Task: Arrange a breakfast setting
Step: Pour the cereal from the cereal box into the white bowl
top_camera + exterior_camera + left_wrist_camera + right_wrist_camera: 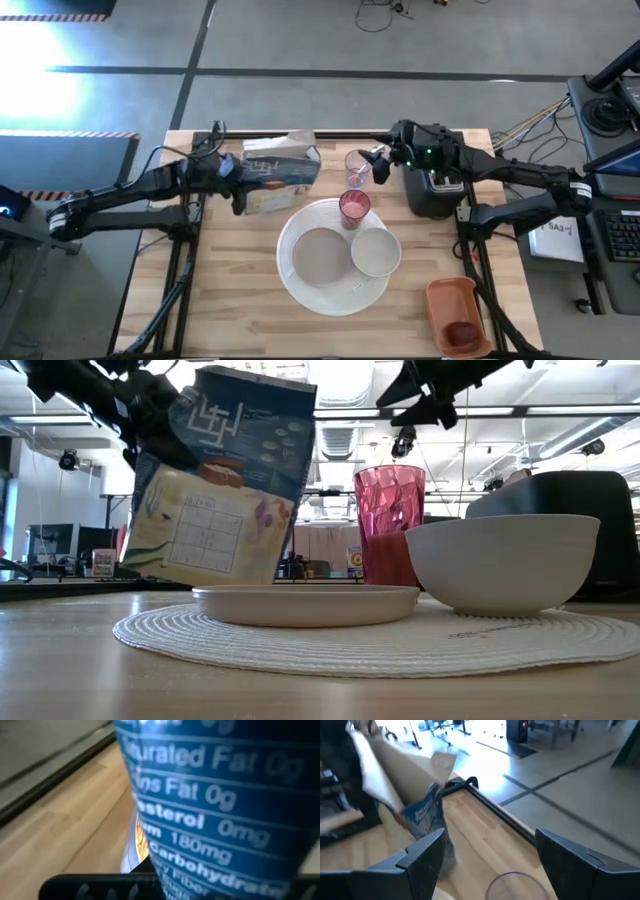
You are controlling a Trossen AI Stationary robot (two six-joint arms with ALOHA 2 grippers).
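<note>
Cardboard cereal box, blue with a puzzle panel point(283, 170): I judge it light and easily crushed, contents shifting; best held across its narrow sides, mid-height.
Box position: lifted and tilted, above the table's far side, beside the large round white placemat point(345, 292).
Left gripper point(236, 180): jaws closed on the box.
Right gripper point(487, 855): jaws spread wide, empty, hovering over a clear glass point(357, 165) near the black toaster point(435, 190).
Small white bowl point(375, 251): on the placemat, I reckon fragile.
Translucent pink cup point(354, 208): at the placemat's far rim.
</note>
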